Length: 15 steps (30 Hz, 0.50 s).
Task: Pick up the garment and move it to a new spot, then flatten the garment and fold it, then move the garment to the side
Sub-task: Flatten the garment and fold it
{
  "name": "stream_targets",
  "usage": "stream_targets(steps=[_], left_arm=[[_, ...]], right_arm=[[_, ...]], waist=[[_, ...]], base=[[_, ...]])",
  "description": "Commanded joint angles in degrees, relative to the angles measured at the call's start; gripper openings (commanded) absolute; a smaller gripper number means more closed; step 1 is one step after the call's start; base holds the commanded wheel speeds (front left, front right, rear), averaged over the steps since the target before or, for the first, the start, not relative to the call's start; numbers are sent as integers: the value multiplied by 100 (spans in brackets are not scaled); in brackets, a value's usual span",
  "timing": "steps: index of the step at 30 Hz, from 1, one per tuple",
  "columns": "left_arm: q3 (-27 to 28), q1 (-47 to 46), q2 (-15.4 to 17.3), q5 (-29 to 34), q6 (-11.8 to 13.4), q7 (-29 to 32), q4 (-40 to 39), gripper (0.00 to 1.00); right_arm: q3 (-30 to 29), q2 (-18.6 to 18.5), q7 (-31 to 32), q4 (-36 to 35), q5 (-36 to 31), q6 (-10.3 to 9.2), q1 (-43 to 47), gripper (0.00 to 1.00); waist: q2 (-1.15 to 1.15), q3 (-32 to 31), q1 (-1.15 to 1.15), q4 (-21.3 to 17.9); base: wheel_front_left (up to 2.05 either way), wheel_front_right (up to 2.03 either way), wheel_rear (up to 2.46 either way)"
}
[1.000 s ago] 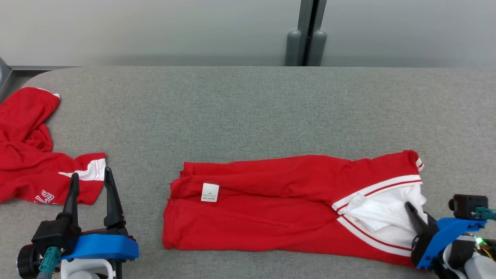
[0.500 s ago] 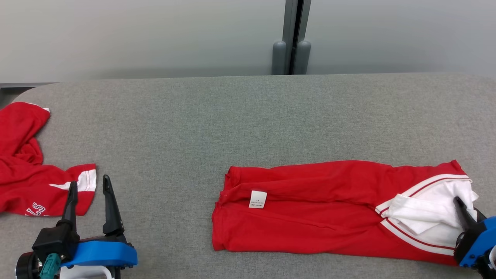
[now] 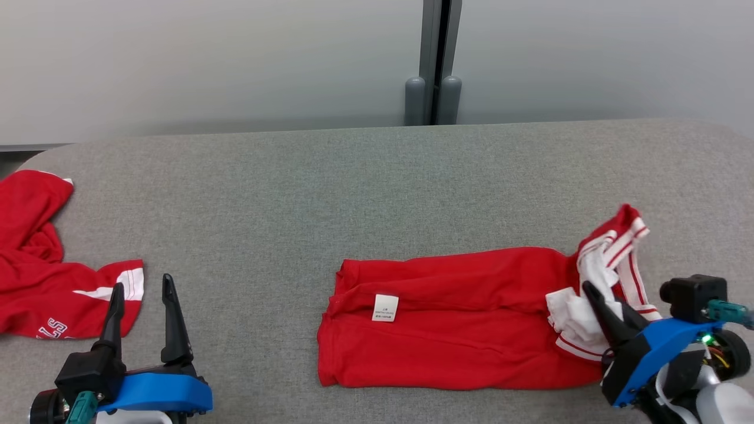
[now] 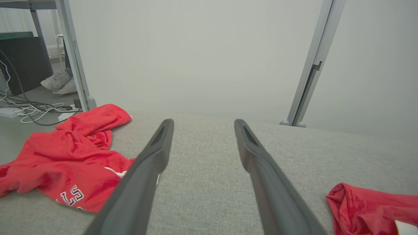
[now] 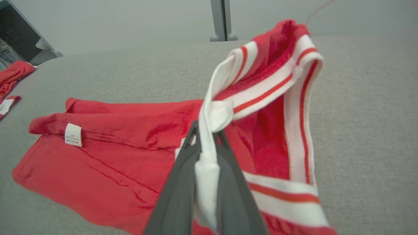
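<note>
Inspector: Tabletop (image 3: 377, 176) first. Condition?

Assessor: Grey, felt-like covering with rounded corners, spanning the head view from edge to edge.

Inspector: Location of the garment (image 3: 447, 330)?

Assessor: Lower right of centre. It is soft red knit, laid as a long band and flat at its left end. The right end is raised and bunched. A second red garment (image 3: 35, 282) lies crumpled at the left edge, well apart.

Inspector: Grippers?

Assessor: The right gripper (image 3: 586, 287), at lower right, has its jaws nearly closed, pinching the white striped trim (image 3: 612, 247). I judge it is lifting that end to fold it over. The left gripper (image 3: 143, 282), at lower left, has its jaws wide and empty. It sits clear of the garment, presumably on standby.

Inspector: Smallest item?

Assessor: A white rectangular label (image 3: 386, 308), stitched near the garment's left end.
</note>
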Motion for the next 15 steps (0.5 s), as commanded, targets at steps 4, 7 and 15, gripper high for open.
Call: stream_targets(steps=[4,7,15], left_arm=[[52,53,-11,43,-49,-25,34,100],[40,11,-21,77,-84,-25,81,100],[-12,-77,-42,105,-122,-26,148,100]], right_arm=[[381,181,88,-259,44,1,-97,0],[722,335,118,-329,75,1,-228,0],[1570,756,24,-131,231,1,-684,0]], waist=[[0,-27,0,29],[0,-42,0,77],[0,-62,0,286]], base=[[0,0,0],[0,0,0],[0,0,0]])
